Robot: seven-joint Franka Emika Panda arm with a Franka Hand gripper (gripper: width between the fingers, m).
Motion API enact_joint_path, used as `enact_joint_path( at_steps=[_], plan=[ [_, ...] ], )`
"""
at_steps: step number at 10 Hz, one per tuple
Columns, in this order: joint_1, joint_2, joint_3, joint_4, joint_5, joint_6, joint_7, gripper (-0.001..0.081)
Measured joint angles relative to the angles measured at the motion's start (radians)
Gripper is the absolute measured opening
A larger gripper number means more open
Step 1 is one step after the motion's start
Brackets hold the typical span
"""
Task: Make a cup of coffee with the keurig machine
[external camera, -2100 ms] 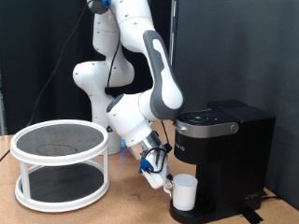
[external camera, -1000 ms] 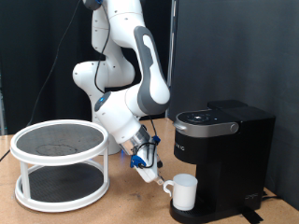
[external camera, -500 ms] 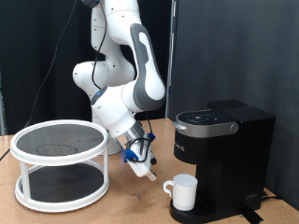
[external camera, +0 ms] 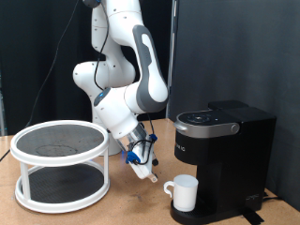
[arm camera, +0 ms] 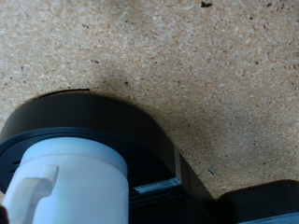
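The cup is seen standing upright on the round drip base of the keurig machine, under the brew head, handle turned toward the exterior view's left; the machine sits toward the right end of the worktop. The lid appears closed. In the wrist view the cup and the black drip base are seen from above, cropped at the frame edge.

The hand hangs just left of the cup, apart from it, with nothing seen between the fingers; it is wide open, though the fingers are small and blurred in the exterior view and absent from the wrist view.

Risk, as judged: the hand is low and near the handle, so a sideways sweep could knock the cup off centre or tip it.

A white two-tier round rack stands near the worktop's left edge. Pod, cup contents and machine buttons cannot be made out.
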Motion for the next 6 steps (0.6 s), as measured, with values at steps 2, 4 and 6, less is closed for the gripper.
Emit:
enact_joint_path(
  at_steps=[2, 4, 6],
  plan=[
    [0.003, 0.02, 0.012, 0.009, 0.005, 0.016, 0.007, 0.0734],
    [0.005, 0.046, 0.023, 0.024, 0.019, 0.034, 0.007, 0.0734],
    [0.005, 0.074, 0.029, 0.046, 0.035, 0.036, 0.007, 0.0734]
  ],
)
